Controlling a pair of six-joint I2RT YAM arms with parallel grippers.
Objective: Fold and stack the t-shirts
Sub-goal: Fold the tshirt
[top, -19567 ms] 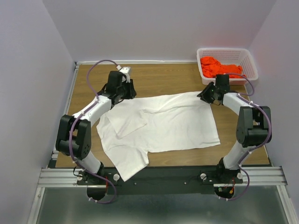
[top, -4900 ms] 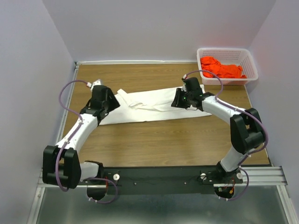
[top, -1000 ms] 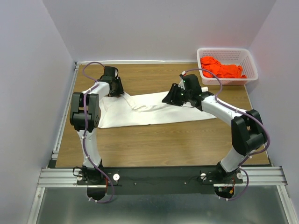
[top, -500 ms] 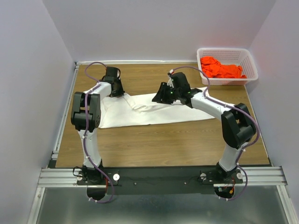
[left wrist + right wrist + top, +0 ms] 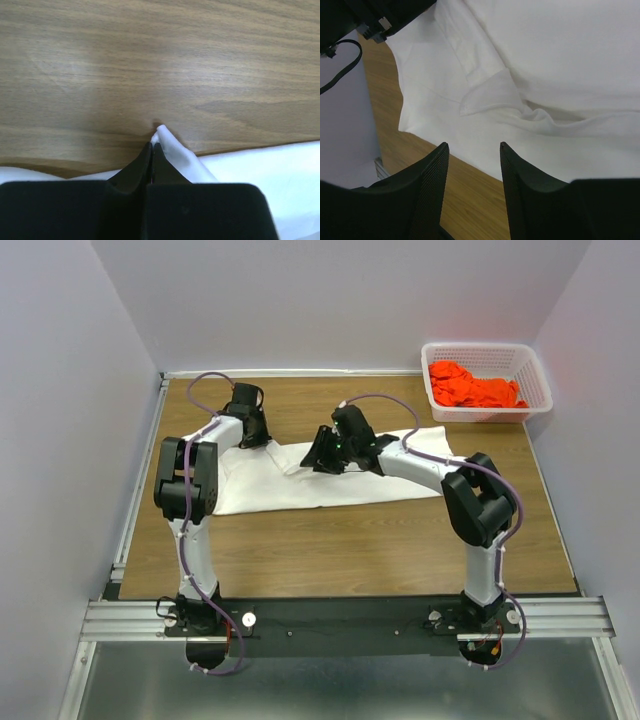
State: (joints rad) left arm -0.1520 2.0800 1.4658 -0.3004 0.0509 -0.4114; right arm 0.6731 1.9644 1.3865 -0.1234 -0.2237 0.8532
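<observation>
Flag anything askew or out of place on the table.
The large white cloth t-shirt, folded into a long strip, is not flat: a small flap is turned over and the cloth bunches in a ridge beside it, ahead of the open right fingers. The left fingers pinch its far corner.

The large white cloth t-shirt (image 5: 300,490) looks soft, matt and creased. The brown wooden surface (image 5: 350,540) is smooth, grained and faintly glossy. The right arm's black fingers (image 5: 432,185) are matt and finely ribbed.

Left arm (image 5: 192,545) and right arm (image 5: 483,565) are showing white shells, black joint housings; purple cables (image 5: 372,397) are running along them; fingers (image 5: 434,180) are looking black, ribbed.
</observation>
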